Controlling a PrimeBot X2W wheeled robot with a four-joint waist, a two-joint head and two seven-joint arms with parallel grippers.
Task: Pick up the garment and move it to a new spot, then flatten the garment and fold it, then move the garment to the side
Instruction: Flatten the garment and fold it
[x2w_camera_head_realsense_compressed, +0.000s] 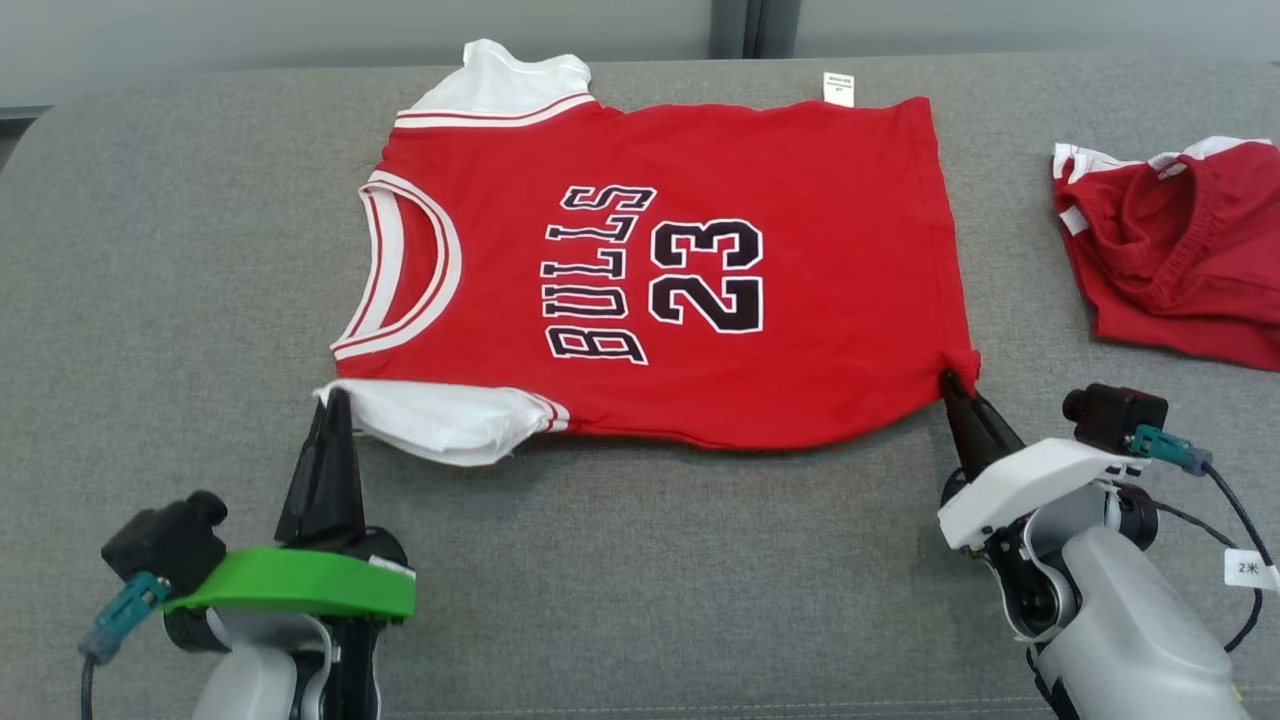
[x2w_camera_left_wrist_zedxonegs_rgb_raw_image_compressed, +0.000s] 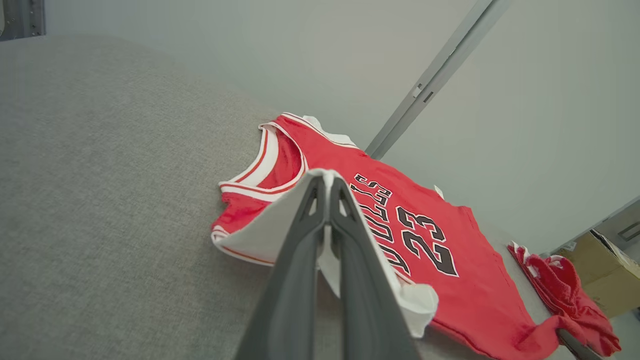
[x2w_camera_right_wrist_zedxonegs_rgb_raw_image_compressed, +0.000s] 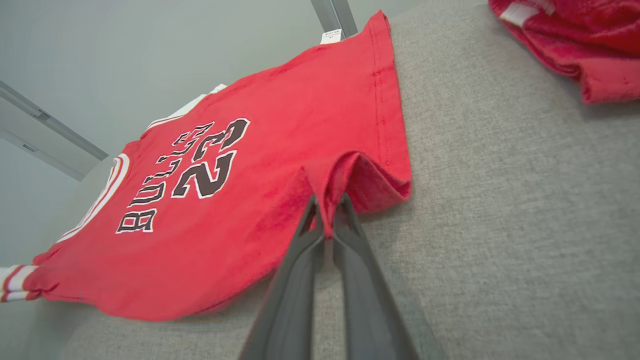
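Grey upholstery (x2w_camera_head_realsense_compressed: 150, 250) | jersey (x2w_camera_head_realsense_compressed: 800, 300) flat, long axis left-right | neck (x2w_camera_head_realsense_compressed: 447, 262) points left

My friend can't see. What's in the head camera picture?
A red jersey lies flat on a grey surface. The left end effector grips its white sleeve, the right end effector its hem corner. Red shorts lie at the right.

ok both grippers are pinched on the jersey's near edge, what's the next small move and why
Probably lift both grippers together slightly and carry the near edge toward the far one. The left gripper is shut on the white sleeve, the right gripper on the red hem corner, and the jersey lies flat on the grey cushion, so a fold looks ready.
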